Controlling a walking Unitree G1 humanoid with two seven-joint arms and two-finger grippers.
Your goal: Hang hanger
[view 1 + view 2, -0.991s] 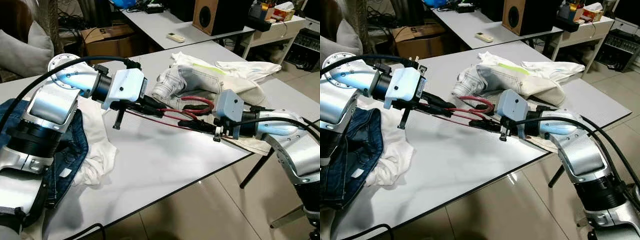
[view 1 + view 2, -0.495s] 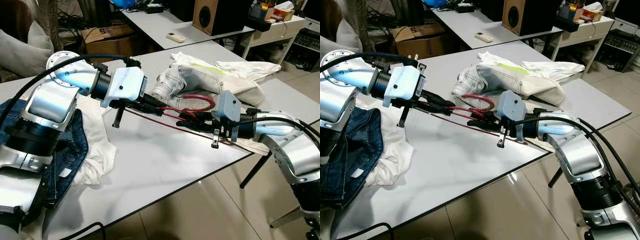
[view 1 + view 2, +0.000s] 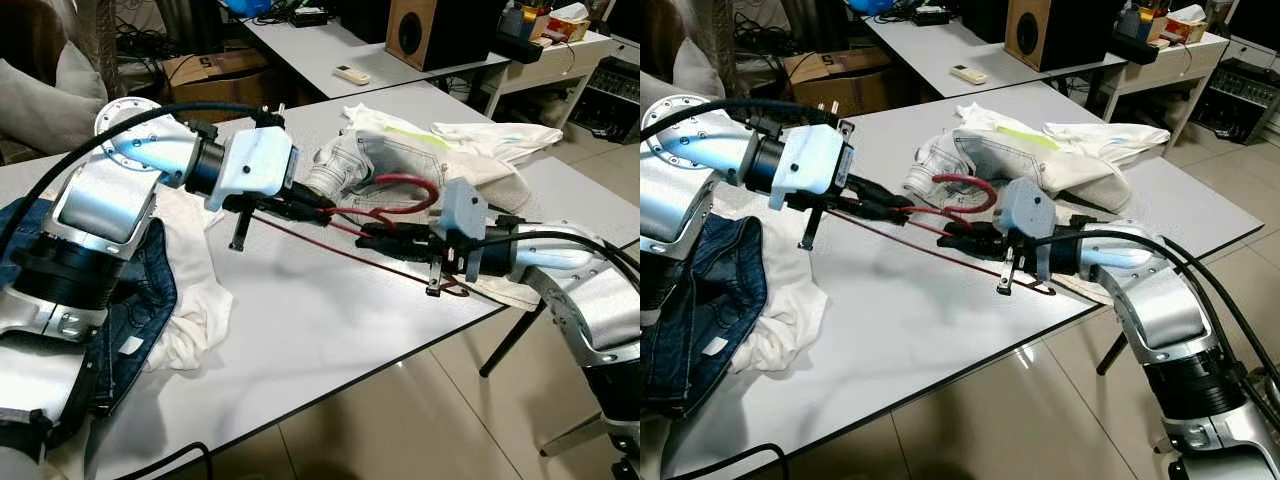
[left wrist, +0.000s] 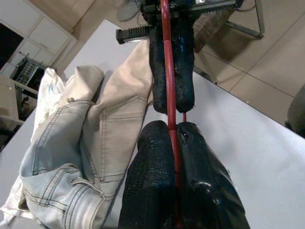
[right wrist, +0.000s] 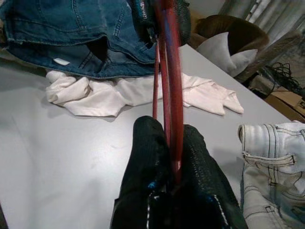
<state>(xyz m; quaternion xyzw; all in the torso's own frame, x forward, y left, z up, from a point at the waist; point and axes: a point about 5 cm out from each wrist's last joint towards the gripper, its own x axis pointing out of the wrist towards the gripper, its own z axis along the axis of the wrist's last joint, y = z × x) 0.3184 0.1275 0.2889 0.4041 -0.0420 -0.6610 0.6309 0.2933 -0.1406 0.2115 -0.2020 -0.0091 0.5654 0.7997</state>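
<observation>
Both grippers have the red hanger held well above the white tabletop; left gripper jaws clamped on one end, right gripper jaws clamped near the hook; pale jeans right behind it.

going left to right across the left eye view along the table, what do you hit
dark blue jeans → white garment → left gripper shut on the red hanger → right gripper, shut on the same hanger → cream clothes at the far right of the white table
</observation>
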